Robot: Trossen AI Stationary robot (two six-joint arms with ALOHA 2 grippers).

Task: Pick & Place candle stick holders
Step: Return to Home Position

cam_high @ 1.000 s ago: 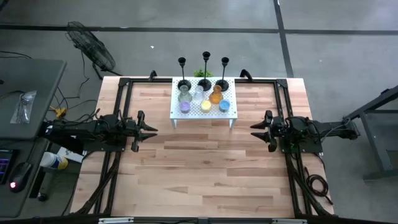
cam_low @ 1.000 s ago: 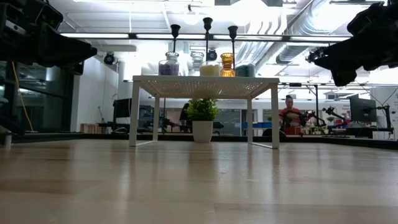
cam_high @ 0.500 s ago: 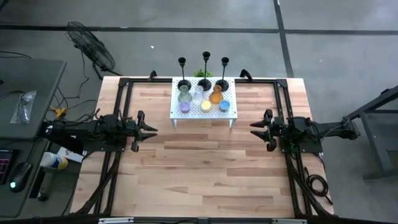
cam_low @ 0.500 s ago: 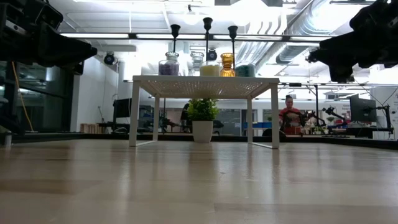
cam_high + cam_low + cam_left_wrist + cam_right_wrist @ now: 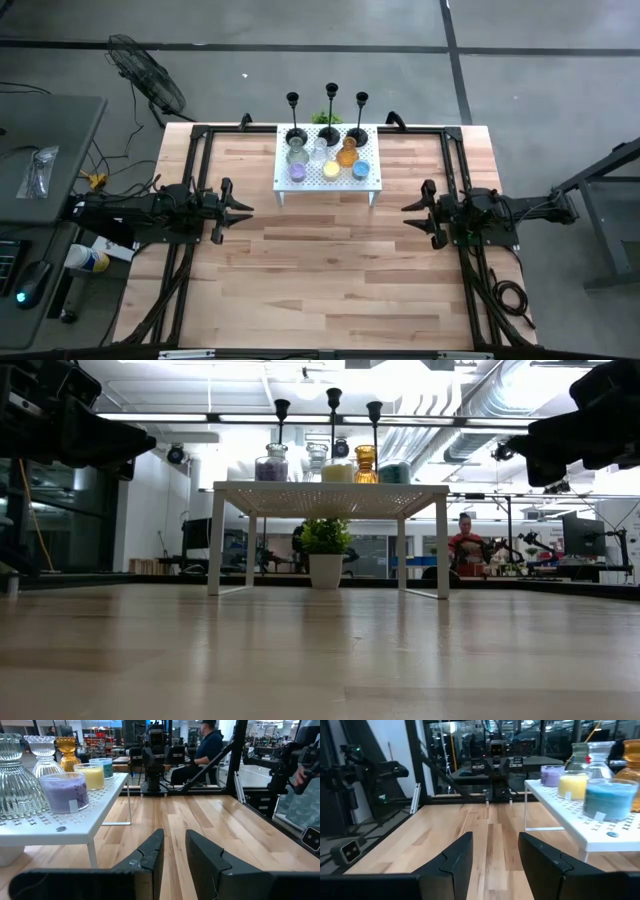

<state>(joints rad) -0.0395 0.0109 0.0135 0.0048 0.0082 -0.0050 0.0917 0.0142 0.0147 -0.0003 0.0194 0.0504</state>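
Three tall thin black candlesticks (image 5: 329, 118) stand by their round bases along the far edge of a white perforated shelf (image 5: 283, 178) at the table's far middle. Small glass votive cups stand in front of them: clear (image 5: 297, 154), orange (image 5: 347, 155), purple (image 5: 297, 172), yellow (image 5: 330, 170) and blue (image 5: 361, 170). My left gripper (image 5: 245, 208) hovers open at the table's left, pointing right, with the purple cup (image 5: 64, 790) ahead on its far side. My right gripper (image 5: 406, 208) hovers open at the table's right, pointing left, near the blue cup (image 5: 610, 797).
A small potted plant (image 5: 325, 550) stands behind the shelf. Black frame rails (image 5: 200, 150) run along the table's left, right and far edges. Bare wooden tabletop (image 5: 330, 270) lies in front of the shelf. People sit in the room beyond (image 5: 465, 540).
My right gripper has turned a little above the table's right side. The left arm and the things on the shelf have kept still.
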